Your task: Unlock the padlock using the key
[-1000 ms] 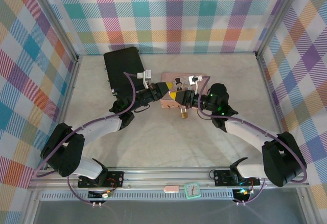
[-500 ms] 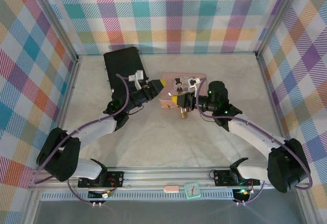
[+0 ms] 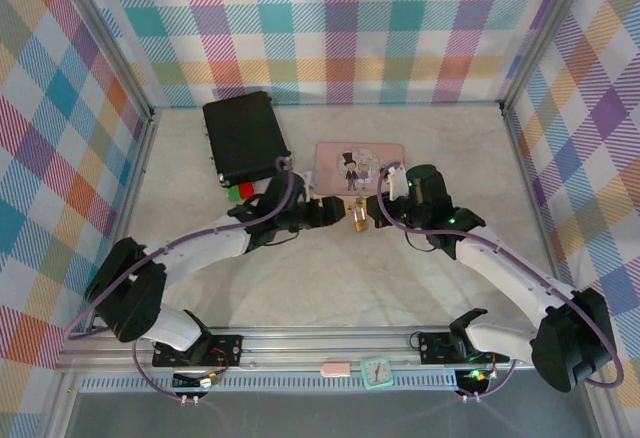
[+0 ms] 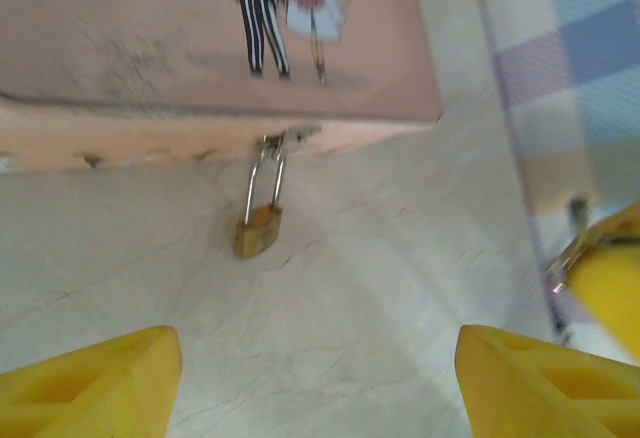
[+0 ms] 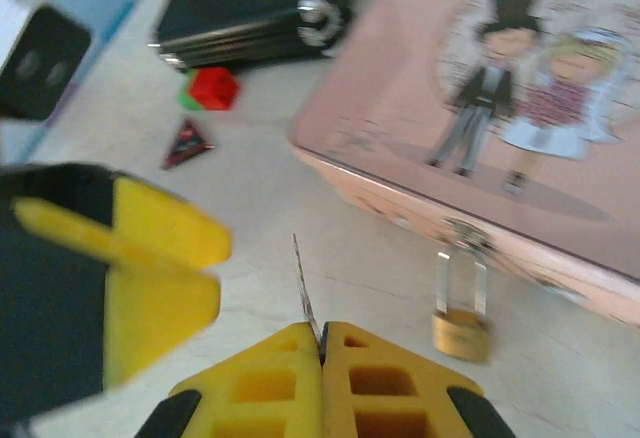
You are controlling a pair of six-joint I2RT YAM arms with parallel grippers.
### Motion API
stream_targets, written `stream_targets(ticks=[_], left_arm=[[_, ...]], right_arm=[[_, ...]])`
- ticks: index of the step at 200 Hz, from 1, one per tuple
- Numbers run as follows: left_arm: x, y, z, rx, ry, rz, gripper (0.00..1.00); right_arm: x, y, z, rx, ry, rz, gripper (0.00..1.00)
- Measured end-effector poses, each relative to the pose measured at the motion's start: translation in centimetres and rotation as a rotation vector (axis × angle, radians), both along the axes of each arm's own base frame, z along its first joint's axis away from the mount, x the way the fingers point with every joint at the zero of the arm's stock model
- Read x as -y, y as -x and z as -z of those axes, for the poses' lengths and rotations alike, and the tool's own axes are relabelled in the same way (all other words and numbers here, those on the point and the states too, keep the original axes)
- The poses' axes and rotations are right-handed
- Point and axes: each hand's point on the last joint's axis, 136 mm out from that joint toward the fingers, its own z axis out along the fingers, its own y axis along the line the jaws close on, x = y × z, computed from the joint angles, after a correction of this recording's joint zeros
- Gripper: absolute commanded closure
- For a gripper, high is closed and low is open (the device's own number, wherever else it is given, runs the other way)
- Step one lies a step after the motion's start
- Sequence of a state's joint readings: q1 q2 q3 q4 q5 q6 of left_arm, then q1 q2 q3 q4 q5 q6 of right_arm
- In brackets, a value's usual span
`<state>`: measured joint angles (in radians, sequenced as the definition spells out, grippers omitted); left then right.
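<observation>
The right gripper (image 5: pixel 322 336) is pinching the key (image 5: pixel 303 293) between closed jaws, blade pointing toward twelve o'clock, seemingly for insertion. The left gripper (image 4: pixel 318 348) is gaping wide, empty. The padlock (image 5: pixel 461 330) is hanging from the pink tin (image 5: pixel 380 128), at three o'clock from the right jaws.

The left gripper (image 4: pixel 318 378) has its jaws spread wide, their yellow tips sitting in the two bottom corners with bare table (image 4: pixel 400 258) between them. Straight ahead, well beyond the tips, the padlock (image 4: pixel 258 233) hangs by its thin silvery shackle from the clasp (image 4: pixel 285 138) on the front edge of the pink tin (image 4: pixel 130 68); its brass body rests on the pale, veined table, slightly tilted. The tin's lid carries a drawn couple, cut off at the top edge. A checked wall (image 4: pixel 570 58) rises at upper right. A blurred yellow shape (image 4: pixel 608 283) with a silvery edge enters from the right margin.
</observation>
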<state>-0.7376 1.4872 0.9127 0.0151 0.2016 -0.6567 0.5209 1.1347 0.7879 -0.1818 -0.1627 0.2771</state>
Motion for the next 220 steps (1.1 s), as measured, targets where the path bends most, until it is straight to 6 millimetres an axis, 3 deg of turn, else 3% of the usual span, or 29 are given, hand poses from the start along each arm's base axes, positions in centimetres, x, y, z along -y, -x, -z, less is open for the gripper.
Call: stream_targets(ticks=[55, 89, 137, 220], left_arm=[[3.1, -0.1, 8.0, -0.088, -0.246, 0.035, 0.30], [4.4, -1.0, 11.3, -0.132, -0.292, 0.018, 0.33], [6.4, -3.2, 11.2, -0.102, -0.243, -0.029, 0.40], [8.3, -5.5, 11.3, -0.048, -0.196, -0.069, 0.74]], right_arm=[[7.0, 0.2, 2.0, -0.055, 0.106, 0.267, 1.00], [9.6, 0.7, 2.9, -0.080, 0.109, 0.357, 1.00], [9.9, 0.9, 3.1, -0.090, 0.096, 0.360, 1.00], [9.3, 1.3, 3.3, -0.087, 0.060, 0.336, 1.00]])
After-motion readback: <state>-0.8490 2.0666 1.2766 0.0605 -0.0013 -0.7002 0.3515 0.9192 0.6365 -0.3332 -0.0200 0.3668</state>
